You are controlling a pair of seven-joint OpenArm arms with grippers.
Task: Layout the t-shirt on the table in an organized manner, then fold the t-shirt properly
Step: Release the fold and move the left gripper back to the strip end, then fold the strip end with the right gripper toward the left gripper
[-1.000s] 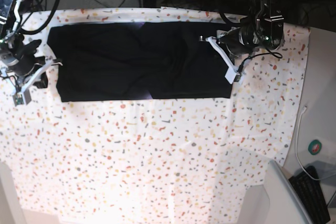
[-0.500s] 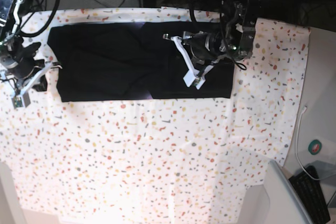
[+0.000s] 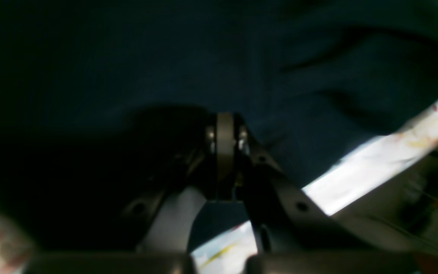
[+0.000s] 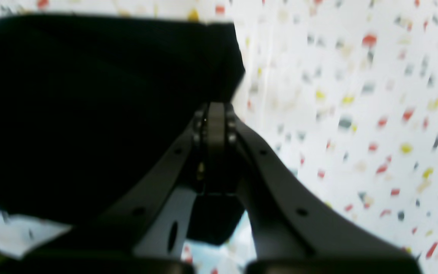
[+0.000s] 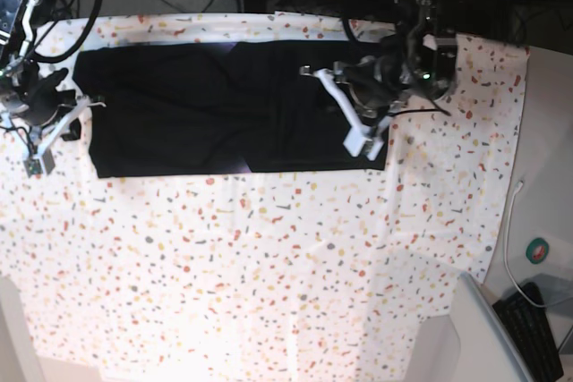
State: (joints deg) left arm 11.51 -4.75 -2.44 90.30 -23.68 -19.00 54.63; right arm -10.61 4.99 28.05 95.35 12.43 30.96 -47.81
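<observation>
T-shirt (image 5: 233, 105) lies as a long black band across the far part of the speckled counter (image 5: 269, 266).
Left tool (image 5: 345, 109) over its one end, pressed together; right tool (image 5: 55, 127) at the other edge, pressed together, nothing visibly pinched.

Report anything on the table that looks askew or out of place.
Nothing stands out. The t-shirt lies as a flat band near the far edge of the table, slightly wrinkled. The left gripper is over its end and the right gripper is beside the other end.
</observation>
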